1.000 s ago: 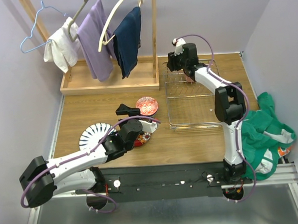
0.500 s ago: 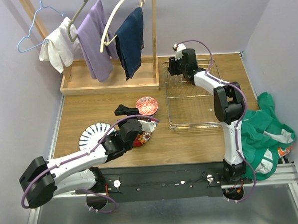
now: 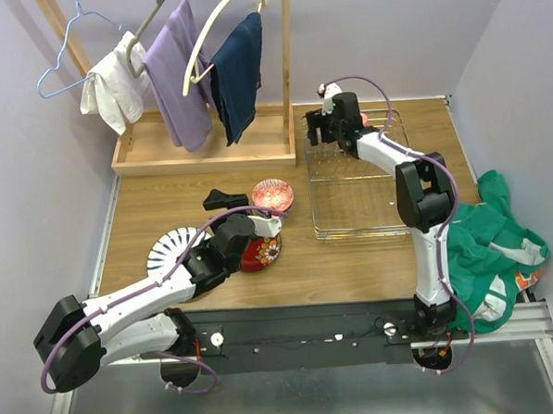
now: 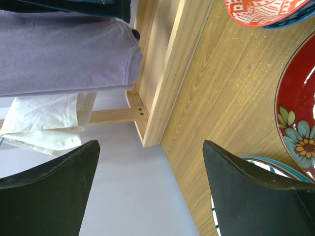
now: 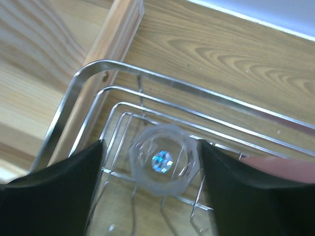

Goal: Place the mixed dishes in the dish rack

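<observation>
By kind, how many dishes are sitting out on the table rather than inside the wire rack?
Plates: 2, the red floral plate and the striped white plate
Bowls: 1 that I can make out, the red patterned bowl
Total: 3

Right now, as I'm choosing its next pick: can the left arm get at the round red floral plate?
Probably yes. The left gripper hangs open just beside the red floral plate, nothing lies on the plate's visible face, and the small red-pink patterned bowl sits apart from it.
</observation>
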